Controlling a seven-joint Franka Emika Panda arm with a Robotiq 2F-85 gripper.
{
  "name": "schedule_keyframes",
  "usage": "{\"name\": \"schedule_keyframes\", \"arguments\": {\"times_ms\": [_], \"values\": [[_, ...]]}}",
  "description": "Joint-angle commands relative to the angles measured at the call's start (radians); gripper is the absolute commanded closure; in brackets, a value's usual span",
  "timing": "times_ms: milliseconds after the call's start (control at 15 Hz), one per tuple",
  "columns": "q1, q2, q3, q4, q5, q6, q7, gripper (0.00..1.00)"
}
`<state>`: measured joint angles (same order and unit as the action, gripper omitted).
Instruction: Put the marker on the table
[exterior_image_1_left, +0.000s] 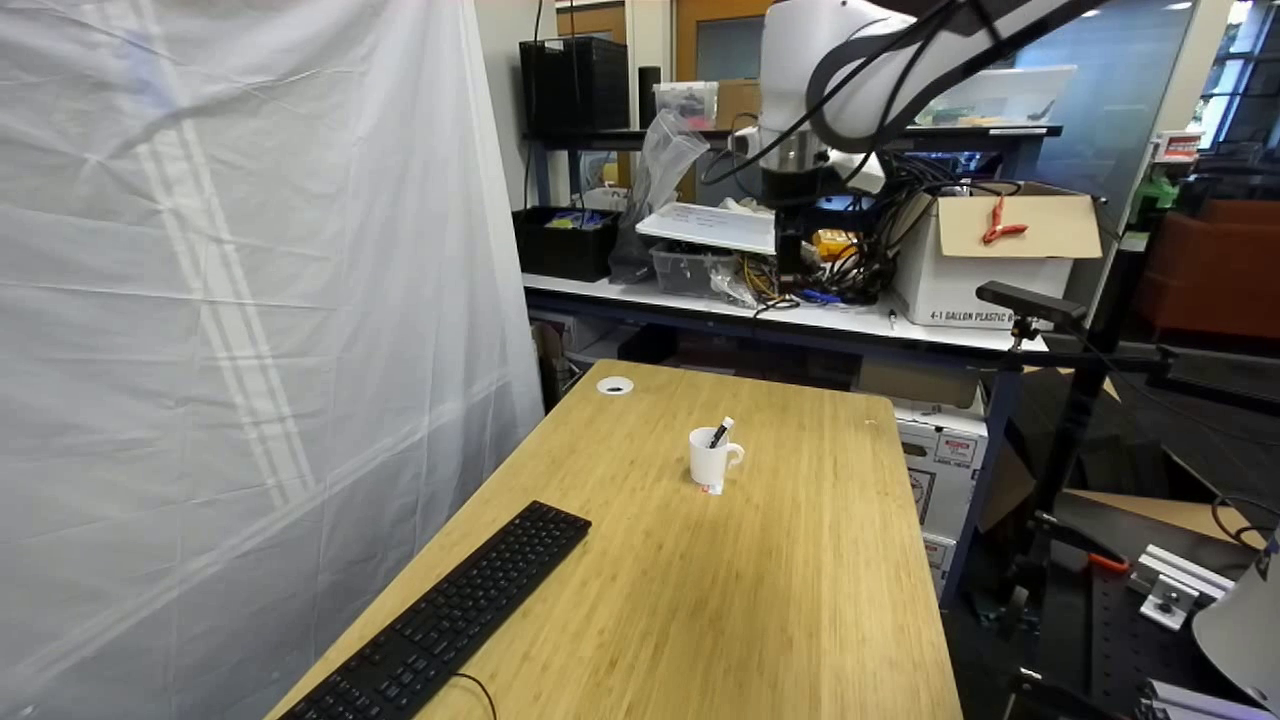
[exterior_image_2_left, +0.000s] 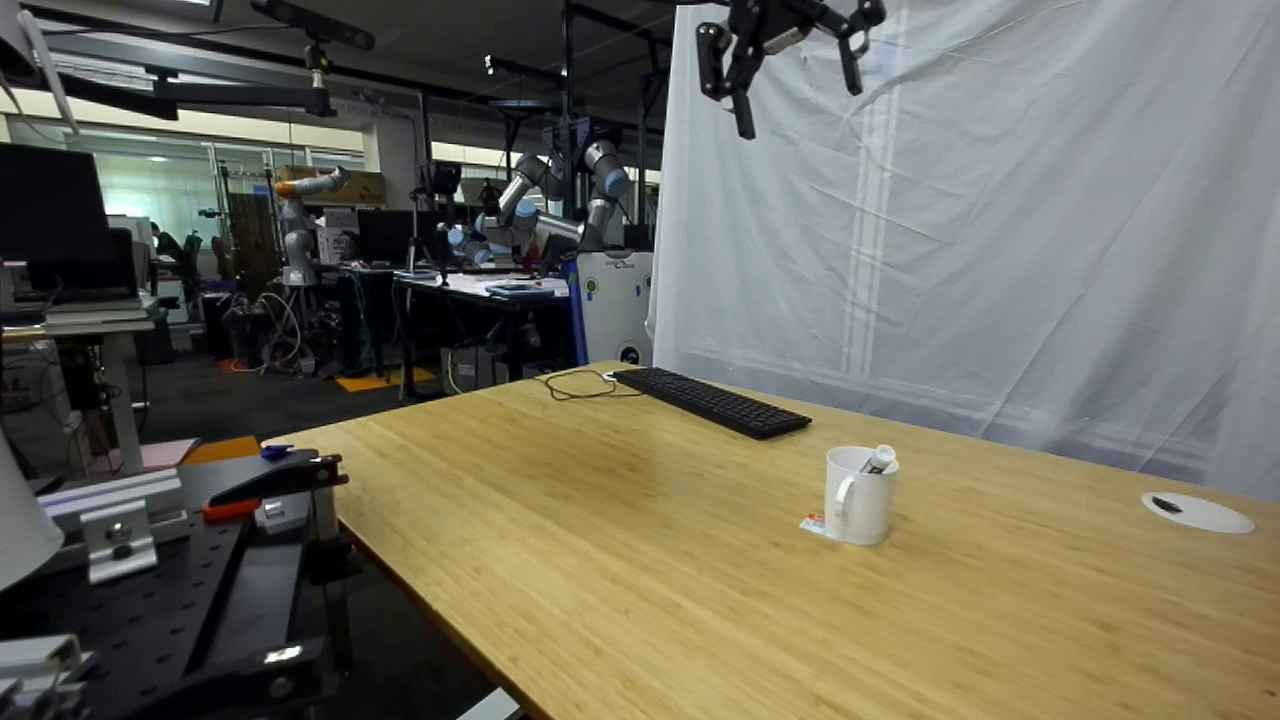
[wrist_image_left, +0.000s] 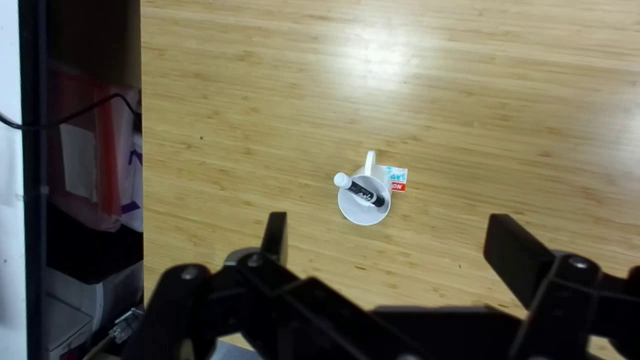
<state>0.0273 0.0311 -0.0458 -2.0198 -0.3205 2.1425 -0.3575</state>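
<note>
- My arm (exterior_image_1_left: 870, 85) hangs high above the worktop (exterior_image_1_left: 800, 580), wrist (exterior_image_1_left: 797, 155) down.
- The fingers (wrist_image_left: 275, 235) stand wide apart, released.
- I see the marker (wrist_image_left: 362, 192) leaning in the cup (exterior_image_2_left: 866, 508), white end up.
- The cup stands well inside the edges, open wood between it and the keyboard (exterior_image_1_left: 452, 615).

The surface (exterior_image_1_left: 800, 560) is wood, streaked in grain, with a smooth satin finish that throws back patches of light in the wrist view; the cup (exterior_image_2_left: 860, 512) looks smooth and faintly glossy, ceramic or plastic one cannot tell, the marker (wrist_image_left: 362, 191) smooth plastic, and the tag (wrist_image_left: 398, 178) paper. The keyboard (exterior_image_2_left: 712, 400) has the matt look of plastic, and the claw (wrist_image_left: 390, 240) is mostly matt, with screw heads (wrist_image_left: 578, 262) that gleam like metal. The curtain (exterior_image_1_left: 390, 300) is thin and creased, cloth or plastic sheeting, the box (exterior_image_1_left: 985, 280) is cardboard, the tub (exterior_image_1_left: 690, 278) clear plastic, and the bracket (exterior_image_2_left: 118, 542) dull metal.
</note>
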Motion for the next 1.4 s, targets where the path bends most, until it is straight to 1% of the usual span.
{"name": "schedule_keyframes", "arguments": {"times_ms": [0,133,467,733,1133,1200,1333], "values": [[-0.009,0.139,0.016,0.170,-0.074,-0.135,-0.022,0.00],[-0.011,0.198,0.011,0.217,-0.113,-0.186,-0.034,0.00],[-0.013,0.289,0.012,0.253,-0.178,-0.251,-0.071,0.00],[-0.009,0.343,0.017,0.260,-0.209,-0.244,-0.079,0.00],[-0.004,0.398,0.016,0.336,-0.223,-0.255,-0.073,0.00],[-0.012,0.378,0.022,0.290,-0.206,-0.215,-0.064,0.00],[-0.012,0.385,0.022,0.308,-0.206,-0.224,-0.064,0.00]]}}
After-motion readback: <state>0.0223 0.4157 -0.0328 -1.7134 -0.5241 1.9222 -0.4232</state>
